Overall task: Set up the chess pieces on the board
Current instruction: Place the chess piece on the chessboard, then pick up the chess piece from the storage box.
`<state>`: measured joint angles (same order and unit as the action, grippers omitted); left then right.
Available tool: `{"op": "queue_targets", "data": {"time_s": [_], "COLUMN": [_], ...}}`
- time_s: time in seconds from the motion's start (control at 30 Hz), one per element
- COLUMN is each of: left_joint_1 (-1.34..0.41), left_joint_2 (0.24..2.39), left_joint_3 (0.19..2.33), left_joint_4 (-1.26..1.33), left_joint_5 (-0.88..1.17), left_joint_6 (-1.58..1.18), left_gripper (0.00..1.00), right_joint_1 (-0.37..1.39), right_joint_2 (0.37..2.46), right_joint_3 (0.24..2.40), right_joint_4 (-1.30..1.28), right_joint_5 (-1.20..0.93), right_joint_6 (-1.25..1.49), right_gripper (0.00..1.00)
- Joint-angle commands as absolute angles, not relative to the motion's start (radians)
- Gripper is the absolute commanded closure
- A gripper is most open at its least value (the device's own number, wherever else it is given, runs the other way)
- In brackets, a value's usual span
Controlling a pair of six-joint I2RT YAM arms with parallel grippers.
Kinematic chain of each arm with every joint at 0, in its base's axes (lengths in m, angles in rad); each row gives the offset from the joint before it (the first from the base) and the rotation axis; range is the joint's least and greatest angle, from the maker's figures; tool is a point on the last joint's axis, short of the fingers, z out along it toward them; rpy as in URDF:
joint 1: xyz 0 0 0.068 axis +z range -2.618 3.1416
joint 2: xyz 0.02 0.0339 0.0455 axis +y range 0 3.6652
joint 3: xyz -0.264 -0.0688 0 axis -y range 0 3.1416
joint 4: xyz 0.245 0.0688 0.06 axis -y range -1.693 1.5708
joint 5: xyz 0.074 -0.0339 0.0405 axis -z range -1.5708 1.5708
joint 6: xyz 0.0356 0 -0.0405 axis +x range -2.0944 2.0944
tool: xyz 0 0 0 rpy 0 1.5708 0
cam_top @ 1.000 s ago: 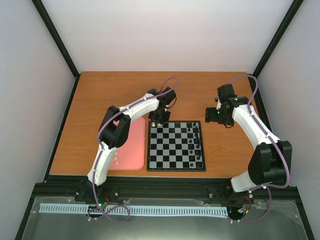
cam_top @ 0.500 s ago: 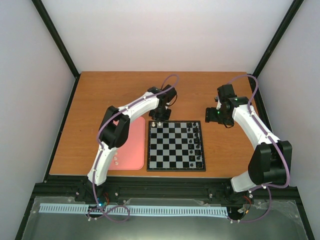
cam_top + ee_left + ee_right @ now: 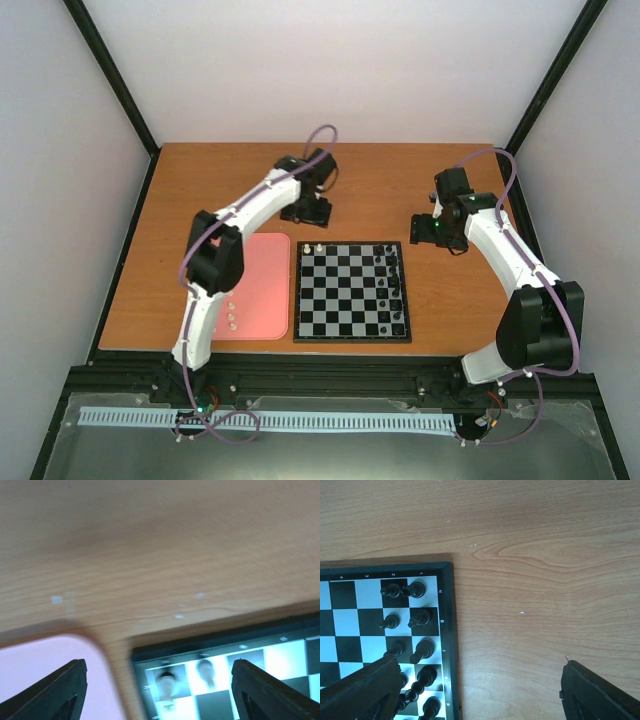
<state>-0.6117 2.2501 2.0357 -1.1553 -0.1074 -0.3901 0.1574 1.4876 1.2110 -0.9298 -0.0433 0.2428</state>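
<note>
Left wrist view: left gripper (image 3: pixel 159 687), fingers spread and empty, near two cream chess pieces (image 3: pixel 205 670) at the board (image 3: pixel 210 639) corner; probably light, easily toppled, best pinched mid-body.

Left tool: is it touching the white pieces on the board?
Apart. Top view: the left tool hangs over table beyond the board, clear of both pieces.
</note>
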Motion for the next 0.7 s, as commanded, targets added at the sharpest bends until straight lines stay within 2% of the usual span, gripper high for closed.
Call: {"op": "queue_targets", "data": {"time_s": [0.0,0.13,0.33,0.53,0.67], "left_joint_1": [-0.480,-0.341,-0.202,-0.190,-0.172], "left_joint_2": [2.065,1.907,1.732,1.696,1.715], "left_joint_3": [2.011,1.824,1.505,1.331,1.305], "left_joint_4": [-1.212,-1.198,-1.133,-1.054,-1.011], "left_joint_5": [-0.185,-0.182,-0.162,-0.151,-0.149], "left_joint_6": [-0.400,-0.452,-0.506,-0.543,-0.558], "left_gripper": [0.16,0.13,0.13,0.17,0.19], "right_joint_1": [0.147,0.147,0.147,0.149,0.149], "right_joint_2": [1.483,1.483,1.483,1.487,1.481], "right_joint_3": [1.213,1.204,1.188,1.191,1.190], "right_joint_4": [-0.917,-0.905,-0.896,-0.903,-0.907], "right_joint_5": [-0.064,-0.088,-0.110,-0.109,-0.105], "right_joint_6": [0.232,0.238,0.234,0.222,0.222], "right_gripper": [0.00,0.00,0.00,0.00,0.00]}}
